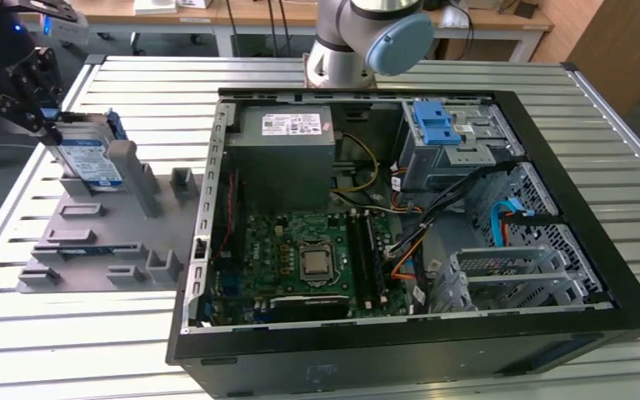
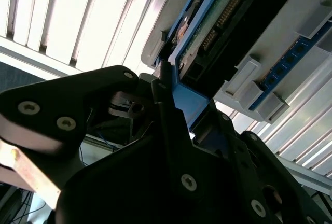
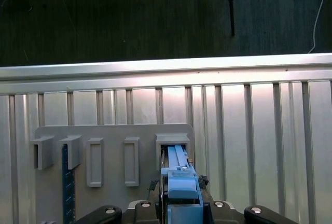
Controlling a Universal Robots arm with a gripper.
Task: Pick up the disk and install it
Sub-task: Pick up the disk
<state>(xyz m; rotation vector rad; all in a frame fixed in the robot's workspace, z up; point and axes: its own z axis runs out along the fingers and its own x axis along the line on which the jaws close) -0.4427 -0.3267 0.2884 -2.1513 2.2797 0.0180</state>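
The disk (image 1: pixel 89 160) stands on edge, tilted, in a slot at the far end of the grey holder plate (image 1: pixel 109 242), on the exterior view's left. It has a silver body, a white-and-blue label and a blue bracket. My gripper (image 1: pixel 51 133) is at the disk's upper end, letting go of the blue bracket. In the second wrist view my black gripper (image 2: pixel 171 86) is at the bracket (image 2: pixel 189 105), with the disk's green circuit side (image 2: pixel 220 19) beyond. In the first wrist view the bracket (image 3: pixel 179 175) reaches from my gripper (image 3: pixel 181 206) into the holder's slot (image 3: pixel 174 142).
An open black computer case (image 1: pixel 587 192) lies on the slatted metal table (image 1: pixel 97 350), at the exterior view's right. Inside it are a grey power supply (image 1: pixel 287 133), a motherboard (image 1: pixel 309 258) and a grey cage with a blue latch (image 1: pixel 442 133). The arm's base (image 1: pixel 365 42) stands behind the case.
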